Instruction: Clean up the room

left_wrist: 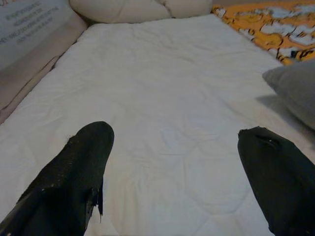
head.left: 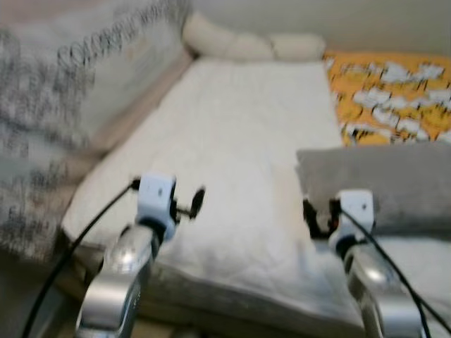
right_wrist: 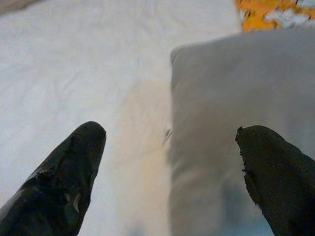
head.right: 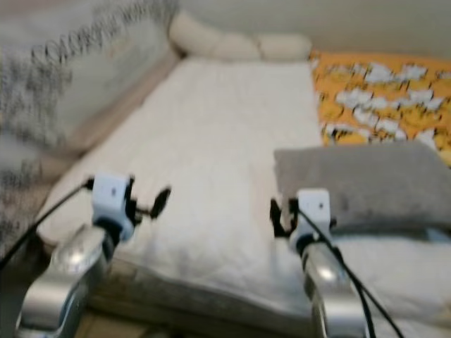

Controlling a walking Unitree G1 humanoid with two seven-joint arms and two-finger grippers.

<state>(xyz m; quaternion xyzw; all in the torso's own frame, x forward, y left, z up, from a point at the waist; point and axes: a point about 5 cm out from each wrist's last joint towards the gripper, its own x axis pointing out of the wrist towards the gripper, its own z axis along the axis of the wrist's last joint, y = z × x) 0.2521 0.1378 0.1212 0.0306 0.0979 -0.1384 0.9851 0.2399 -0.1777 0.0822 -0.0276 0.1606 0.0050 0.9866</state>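
On the white quilted mattress [head.left: 232, 155] we count one grey rectangular pillow [head.left: 380, 186] at its right edge; our left gripper [left_wrist: 172, 182] and right gripper [right_wrist: 170, 179] are spread wide, empty.

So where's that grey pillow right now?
The grey pillow lies on the white bed, on the robot's right, just ahead of the open right gripper and in front of the orange patterned blanket.

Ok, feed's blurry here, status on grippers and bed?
Left gripper open over white mattress. Right gripper open at grey pillow edge. Nothing between them.
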